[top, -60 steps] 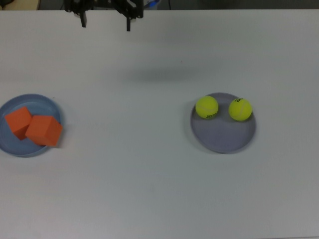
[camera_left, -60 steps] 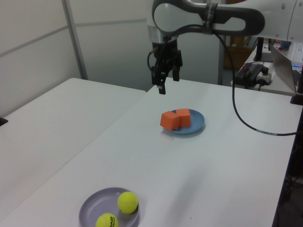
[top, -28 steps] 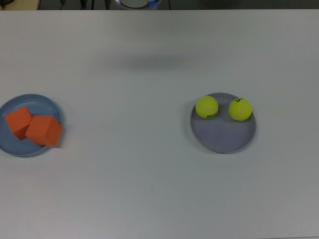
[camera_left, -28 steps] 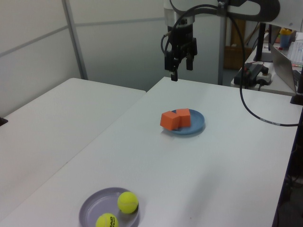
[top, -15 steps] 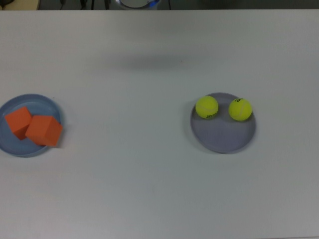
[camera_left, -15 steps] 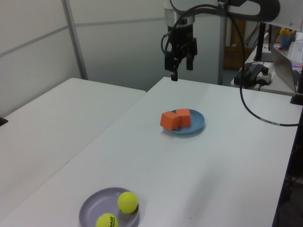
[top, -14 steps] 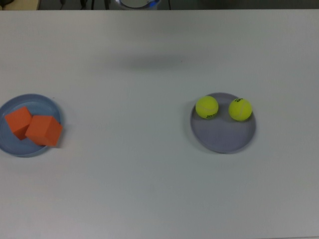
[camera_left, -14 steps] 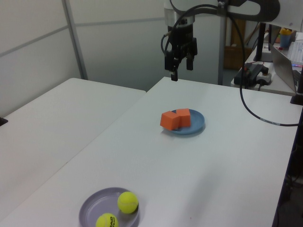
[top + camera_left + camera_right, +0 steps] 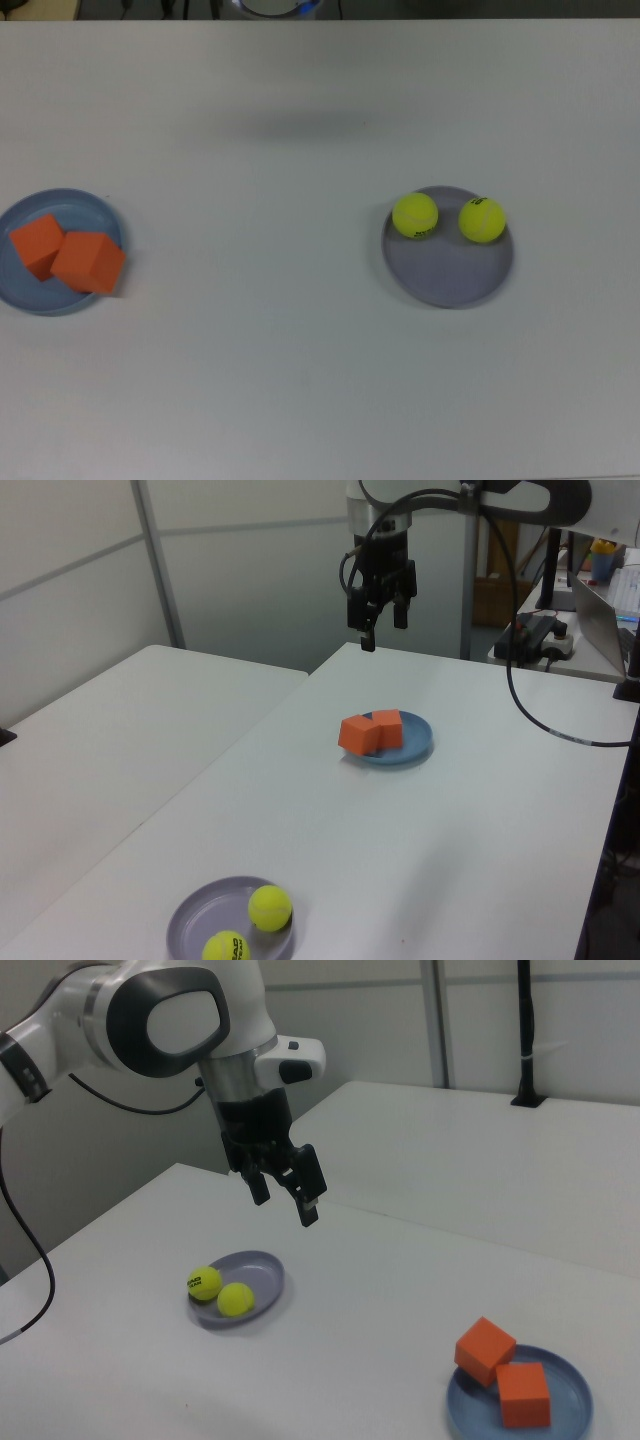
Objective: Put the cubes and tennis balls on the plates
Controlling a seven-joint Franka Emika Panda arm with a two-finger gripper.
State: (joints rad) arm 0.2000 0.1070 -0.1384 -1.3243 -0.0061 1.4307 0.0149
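Both cubes (image 9: 70, 255) sat touching on the blue plate (image 9: 85, 205) at the table's (image 9: 300, 380) edge on the top view's left; both balls (image 9: 447, 217) lay along the lavender plate's (image 9: 450, 280) far rim. The gripper (image 9: 285, 1190) hung released and empty above, probably because sorting looked finished.

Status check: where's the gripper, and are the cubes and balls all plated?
Gripper open, empty, high above the table. Both cubes on blue plate; both tennis balls on lavender plate. Nothing in the way.
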